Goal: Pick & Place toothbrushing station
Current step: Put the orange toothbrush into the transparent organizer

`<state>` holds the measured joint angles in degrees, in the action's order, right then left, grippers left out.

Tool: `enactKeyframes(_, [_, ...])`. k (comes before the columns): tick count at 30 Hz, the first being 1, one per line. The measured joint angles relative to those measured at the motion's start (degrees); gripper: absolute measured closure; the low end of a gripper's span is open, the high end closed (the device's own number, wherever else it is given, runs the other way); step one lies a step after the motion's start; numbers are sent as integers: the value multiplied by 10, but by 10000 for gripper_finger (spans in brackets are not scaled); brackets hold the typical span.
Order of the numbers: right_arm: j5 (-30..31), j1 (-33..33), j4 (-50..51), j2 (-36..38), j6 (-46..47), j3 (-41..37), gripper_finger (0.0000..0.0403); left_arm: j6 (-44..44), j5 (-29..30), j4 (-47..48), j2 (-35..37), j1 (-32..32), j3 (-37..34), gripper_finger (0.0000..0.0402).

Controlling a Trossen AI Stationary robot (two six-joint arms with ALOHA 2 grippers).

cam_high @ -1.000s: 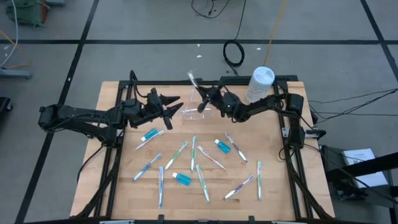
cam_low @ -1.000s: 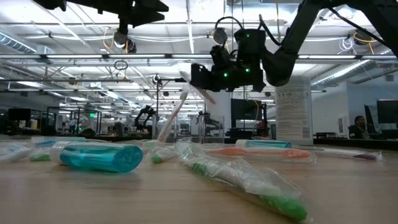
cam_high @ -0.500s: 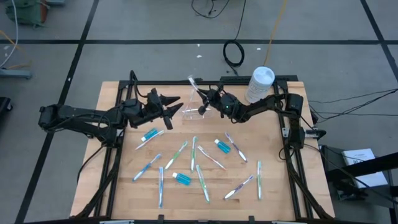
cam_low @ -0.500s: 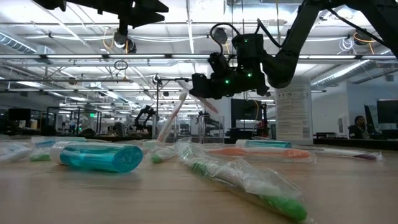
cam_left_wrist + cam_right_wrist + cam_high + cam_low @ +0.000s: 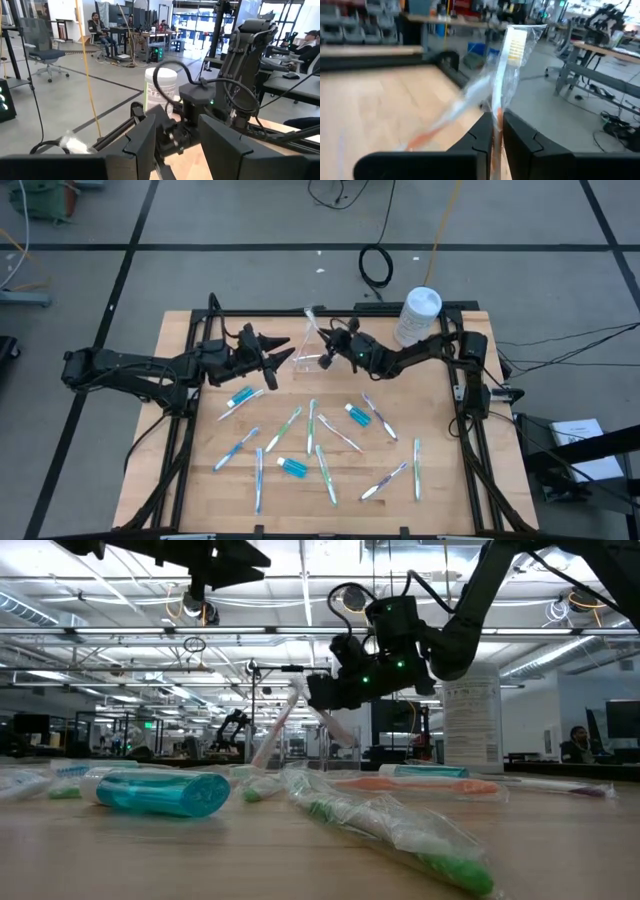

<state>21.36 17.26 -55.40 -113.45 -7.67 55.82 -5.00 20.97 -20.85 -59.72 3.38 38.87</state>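
Held toothbrush [image 5: 506,65]: wrapped in clear film, pinched near mid-length by the right gripper [image 5: 327,356], bristle end raised, over the clear cup [image 5: 306,352] at the far middle of the table [image 5: 440,480]
Handling: judged light and stiff; the film looks slippery and loose, so a hold on the handle itself, near mid-length, should keep it from swivelling
Clear cup: judged thin-walled and easy to tip; one toothbrush appears to lean inside it already
Right gripper: closed tight on the wrapped handle, fingers [image 5: 520,142] nearly touching
Left gripper [image 5: 278,356]: high above the table on the left arm's side of the cup, fingers [image 5: 145,140] spread, holding nothing
Loose toothbrushes [image 5: 326,474]: scattered flat across the middle and near half of the table
Blue tubes [image 5: 292,468]: lying among them, well apart from the cup
White canister [image 5: 417,316]: upright at the far right edge, beside the right arm
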Motion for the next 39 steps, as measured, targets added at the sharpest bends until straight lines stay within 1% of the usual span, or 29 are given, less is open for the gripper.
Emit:
enactKeyframes(3, [46, -14, 18, 0, -8, -6, 375, 0, 0, 5, 0, 0, 0, 250])
enactKeyframes(8, [123, -33, 3, 0, -29, -18, 374, 0, -2, 21, 0, -1, 0, 249])
enactKeyframes(10, [134, -40, -1, 0, -42, -18, 374, 0, -2, 26, 0, -1, 0, 249])
enactKeyframes(15, [136, -59, 4, 5, -46, -18, 374, -1, -2, 43, 0, -1, 0, 249])
enactKeyframes(16, [147, -64, 3, 5, -55, -17, 374, -3, -1, 48, 0, -1, 0, 249])
enactKeyframes(21, [270, -94, 18, 11, -99, -17, 374, -16, -1, 70, 0, -1, 0, 249])
enactKeyframes(27, [351, -135, 67, 11, -90, -17, 374, -38, -1, 110, 0, -1, 0, 249])
enactKeyframes(30, [359, -147, 87, 12, -95, -17, 374, -61, -1, 122, 0, -1, 0, 250])
enactKeyframes(34, [361, -152, 85, 11, -94, -17, 373, -84, -1, 127, 0, -1, 0, 250])
enactKeyframes(35, [369, -152, 85, 11, -84, -17, 373, -91, -1, 127, 0, -1, 0, 249])
enactKeyframes(39, [456, -152, 80, 11, -17, -17, 369, -104, -1, 134, 0, -5, 0, 249])
